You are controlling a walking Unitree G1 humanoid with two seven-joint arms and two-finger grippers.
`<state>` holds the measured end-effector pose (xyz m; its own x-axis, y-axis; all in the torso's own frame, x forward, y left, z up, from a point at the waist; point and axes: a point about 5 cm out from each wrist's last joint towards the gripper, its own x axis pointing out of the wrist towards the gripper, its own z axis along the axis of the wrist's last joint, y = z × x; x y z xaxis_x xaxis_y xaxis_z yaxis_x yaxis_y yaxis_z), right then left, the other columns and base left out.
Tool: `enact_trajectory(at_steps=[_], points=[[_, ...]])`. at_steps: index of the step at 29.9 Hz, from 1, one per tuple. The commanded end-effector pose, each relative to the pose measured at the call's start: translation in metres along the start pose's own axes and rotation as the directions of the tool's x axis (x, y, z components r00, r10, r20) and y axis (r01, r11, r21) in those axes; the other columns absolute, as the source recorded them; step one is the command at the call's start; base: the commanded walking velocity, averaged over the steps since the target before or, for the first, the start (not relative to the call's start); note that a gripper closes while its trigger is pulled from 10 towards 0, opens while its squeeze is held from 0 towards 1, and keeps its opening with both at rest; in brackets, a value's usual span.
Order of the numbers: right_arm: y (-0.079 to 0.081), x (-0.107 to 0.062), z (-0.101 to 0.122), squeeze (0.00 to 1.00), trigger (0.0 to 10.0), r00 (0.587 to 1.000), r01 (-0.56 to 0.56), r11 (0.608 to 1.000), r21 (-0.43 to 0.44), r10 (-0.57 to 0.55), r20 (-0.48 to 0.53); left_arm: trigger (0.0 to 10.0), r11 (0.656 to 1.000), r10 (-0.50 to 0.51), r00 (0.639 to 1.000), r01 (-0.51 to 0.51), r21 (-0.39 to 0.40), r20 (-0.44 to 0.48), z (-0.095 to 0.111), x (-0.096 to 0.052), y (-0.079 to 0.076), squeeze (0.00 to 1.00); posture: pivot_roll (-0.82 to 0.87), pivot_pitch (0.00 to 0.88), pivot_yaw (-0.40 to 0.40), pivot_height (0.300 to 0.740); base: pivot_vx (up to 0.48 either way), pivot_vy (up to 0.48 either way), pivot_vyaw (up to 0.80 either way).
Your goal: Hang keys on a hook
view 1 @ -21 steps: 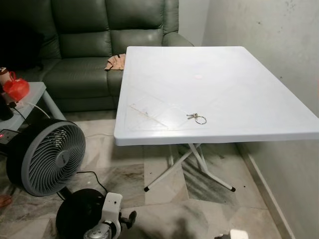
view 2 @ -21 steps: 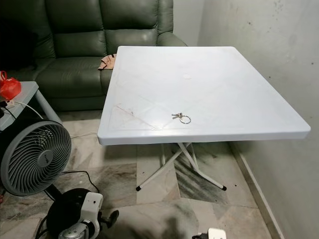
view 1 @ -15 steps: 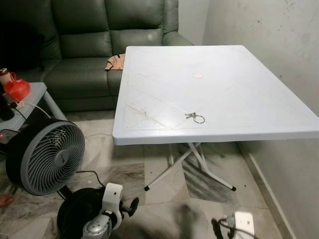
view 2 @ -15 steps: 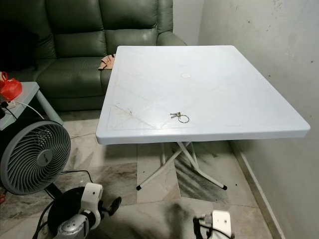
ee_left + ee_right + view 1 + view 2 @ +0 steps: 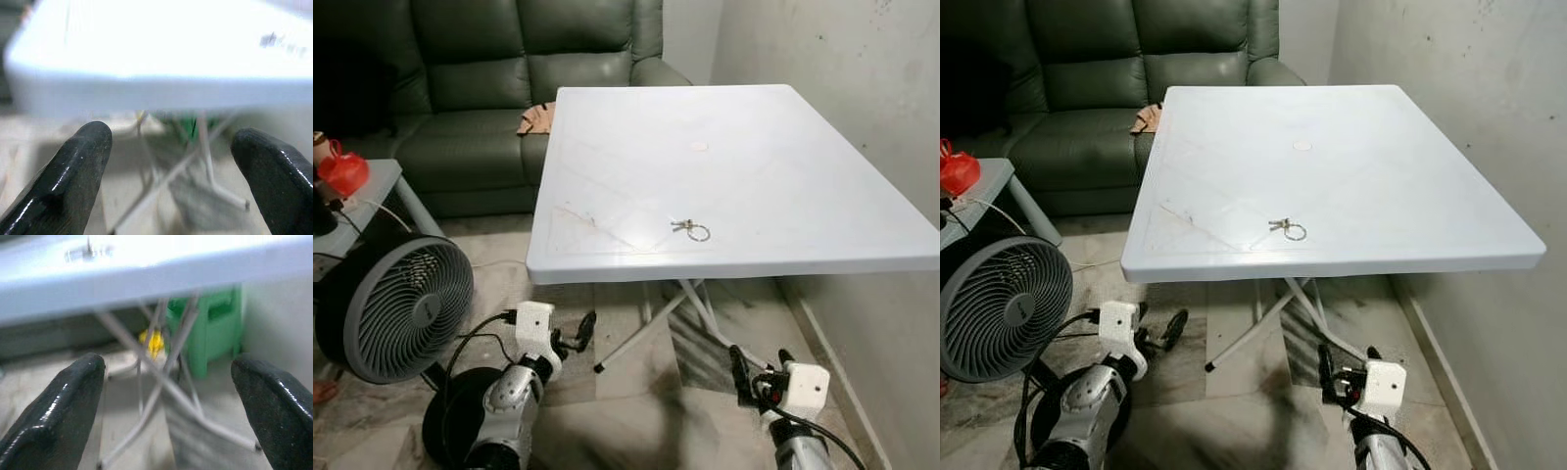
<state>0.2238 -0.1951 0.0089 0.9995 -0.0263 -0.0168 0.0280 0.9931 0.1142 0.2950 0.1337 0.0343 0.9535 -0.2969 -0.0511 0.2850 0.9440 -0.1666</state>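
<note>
Both arms have risen since a moment ago: my left gripper (image 5: pixel 576 333) and right gripper (image 5: pixel 754 370) now hang below the table's (image 5: pixel 803 196) near edge, fingers spread wide and holding nothing. Keys (image 5: pixel 689 228) lie flat on the tabletop near that edge, well apart from both grippers. Fan (image 5: pixel 389 307) stands at my left.

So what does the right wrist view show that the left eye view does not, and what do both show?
The right wrist view alone looks under the table: a green box and something yellow behind the legs. The left eye view alone shows the sofa, the fan, a red thing and both tools, left and right, low before the table. Both show the white table, its crossed legs and the keys.
</note>
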Motion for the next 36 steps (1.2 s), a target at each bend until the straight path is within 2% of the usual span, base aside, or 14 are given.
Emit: enact_trajectory(at_steps=[1, 5, 11, 15, 25, 36], points=[[0.004, 0.004, 0.009, 0.0, 10.0, 0.999, -0.01, 1.0, 0.006, 0.01, 0.042, 10.0, 1.0, 0.007, 0.999, -0.007, 0.004, 0.051, 0.01, 0.002, 0.003, 0.0, -0.05, 0.0, 0.039, 0.74, 0.0, 0.0, 0.0], [0.014, 0.009, 0.032, 0.0, 10.0, 0.992, -0.015, 1.0, -0.008, 0.016, 0.126, 10.0, 1.0, 0.019, 0.992, -0.016, -0.024, 0.126, 0.031, 0.005, 0.002, 0.0, -0.05, 0.0, 0.043, 0.74, 0.0, 0.0, 0.0], [0.029, 0.018, 0.059, 0.0, 10.0, 0.982, -0.018, 1.0, -0.009, 0.019, 0.186, 10.0, 0.998, 0.017, 0.977, -0.005, -0.059, 0.214, 0.056, 0.006, 0.002, 0.0, -0.04, 0.0, 0.04, 0.74, 0.0, 0.0, 0.0], [0.041, 0.02, 0.078, 0.0, 10.0, 0.974, -0.061, 0.996, -0.066, 0.074, 0.213, 10.0, 0.998, -0.008, 0.97, 0.023, -0.059, 0.243, 0.072, 0.004, 0.0, 0.0, -0.04, 0.0, 0.04, 0.74, 0.0, 0.0, 0.0], [0.046, 0.013, 0.083, 0.0, 10.0, 0.979, -0.106, 0.988, -0.112, 0.123, 0.16, 10.0, 0.995, -0.013, 0.979, 0.032, -0.09, 0.201, 0.071, -0.008, -0.005, 0.0, -0.03, 0.0, 0.029, 0.74, 0.0, 0.0, 0.0], [0.05, 0.01, 0.084, 0.0, 10.0, 0.981, -0.128, 0.983, -0.131, 0.145, 0.13, 10.0, 0.996, -0.025, 0.985, 0.04, -0.084, 0.172, 0.07, -0.012, -0.007, 0.0, -0.03, 0.0, 0.028, 0.74, 0.312, 0.0, 0.0]])
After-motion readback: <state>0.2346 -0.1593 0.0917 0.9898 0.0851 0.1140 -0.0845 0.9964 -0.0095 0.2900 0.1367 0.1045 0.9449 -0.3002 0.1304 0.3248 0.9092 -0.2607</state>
